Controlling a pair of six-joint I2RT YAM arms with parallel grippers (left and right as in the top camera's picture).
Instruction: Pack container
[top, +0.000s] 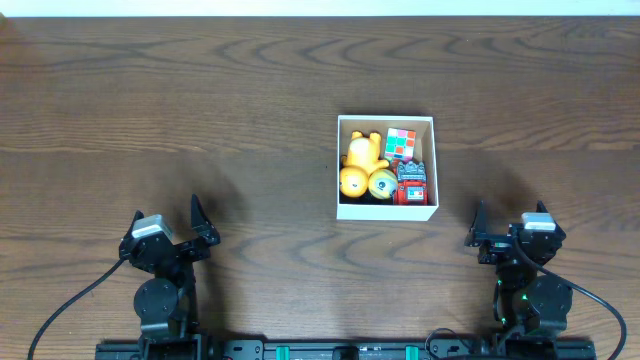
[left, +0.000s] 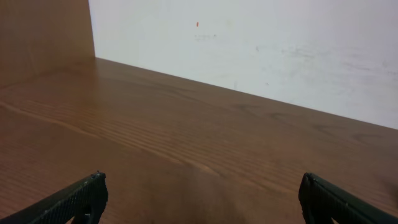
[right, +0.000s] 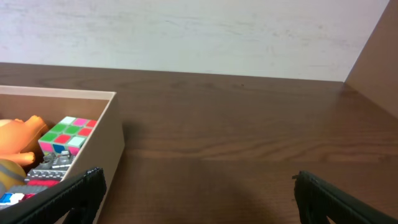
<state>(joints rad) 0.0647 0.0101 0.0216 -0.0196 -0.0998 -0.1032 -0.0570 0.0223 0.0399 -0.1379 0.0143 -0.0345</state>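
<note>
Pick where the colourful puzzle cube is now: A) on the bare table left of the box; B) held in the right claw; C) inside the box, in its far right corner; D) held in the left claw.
C: the overhead view shows the puzzle cube inside the container, in its far right corner, while the left claw and right claw stand open and empty.

No writing (or number) can be read.
</note>
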